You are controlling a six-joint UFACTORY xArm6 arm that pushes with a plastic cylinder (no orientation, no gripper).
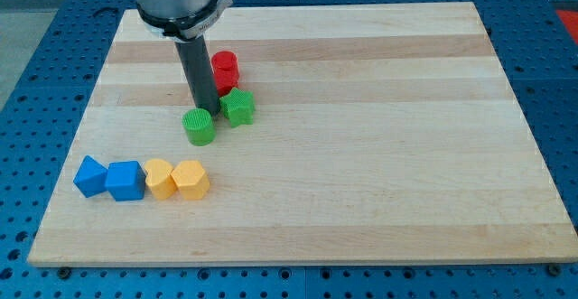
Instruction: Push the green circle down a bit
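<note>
Bottom row: four blocks are set in a line near the view's bottom left, on the wooden board [361, 154].
Blue pair: a blue block with pointed corners [89, 176] is seen at the row's left end, with a blue cube [125, 181] touching it on its right.
Yellow pair: a yellow block [159, 178] and a yellow hexagonal block [191, 179] are placed next, pressed against each other.
Green circle: the green circle [199, 126] is found above the row, left of the board's centre, well apart from the yellow pair.
Green star: a green star-shaped block [238, 107] is set just beside the circle, up and to its right.
Red block: a red cylinder [224, 70] is seen just above the star, partly hidden by the rod.
Tip: my tip [206, 110] is placed at the circle's upper edge, apparently touching it, between the circle and the star.
Pincer: none is fitted; the arm is ended by a plain dark rod, so nothing is held.
</note>
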